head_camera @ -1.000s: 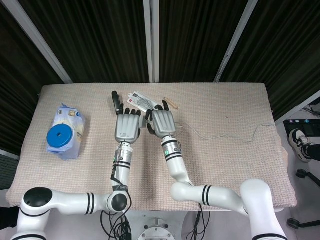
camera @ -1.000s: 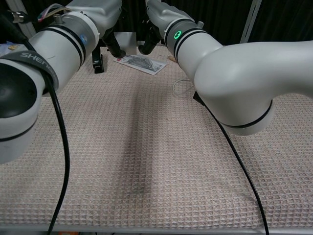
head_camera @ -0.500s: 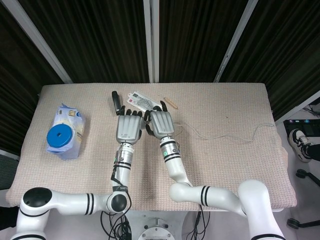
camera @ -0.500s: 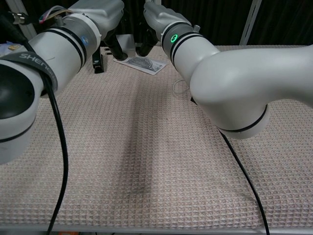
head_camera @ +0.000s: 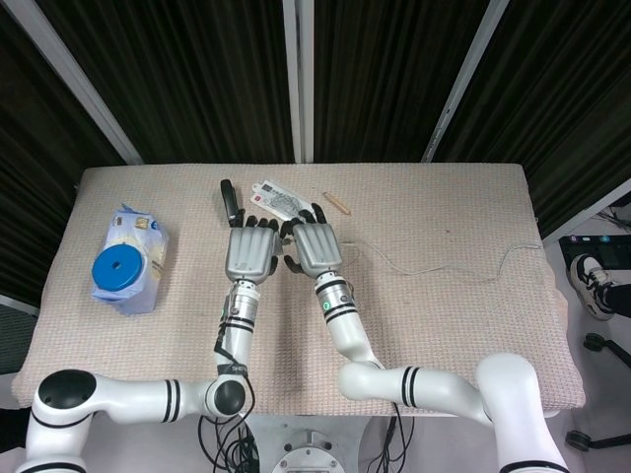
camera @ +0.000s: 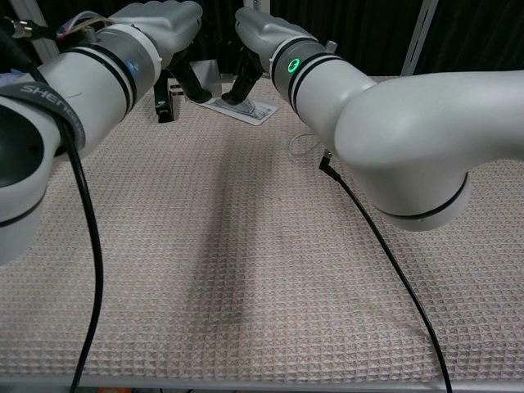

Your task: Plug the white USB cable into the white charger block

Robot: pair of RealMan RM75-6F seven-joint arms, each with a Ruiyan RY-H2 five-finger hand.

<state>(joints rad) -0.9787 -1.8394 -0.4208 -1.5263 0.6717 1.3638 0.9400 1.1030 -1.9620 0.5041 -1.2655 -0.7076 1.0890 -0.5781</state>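
My left hand (head_camera: 250,252) and right hand (head_camera: 315,246) hover side by side, backs up, over the middle of the table, almost touching. Their dark fingers (camera: 187,80) point forward to the table's far edge. What lies under the palms is hidden. The thin white USB cable (head_camera: 434,266) trails from beside the right hand to the table's right edge. In the chest view the USB cable (camera: 301,144) shows as a small loop under the right arm. The chest view shows a white charger block between the hands. The chest view also shows the left hand (camera: 160,20) and right hand (camera: 266,29) from the front.
A clear plastic packet (head_camera: 281,200) lies just beyond the hands, also seen as the packet (camera: 246,106). A black stick-like object (head_camera: 229,200) lies left of it, a wooden stick (head_camera: 337,202) right. A blue-lidded package (head_camera: 128,261) sits far left. Black arm cables (camera: 385,246) hang over the cloth.
Both hands have shifted slightly in the chest view. The right hand's fingers now stand over the packet's edge. The white cable has not moved.
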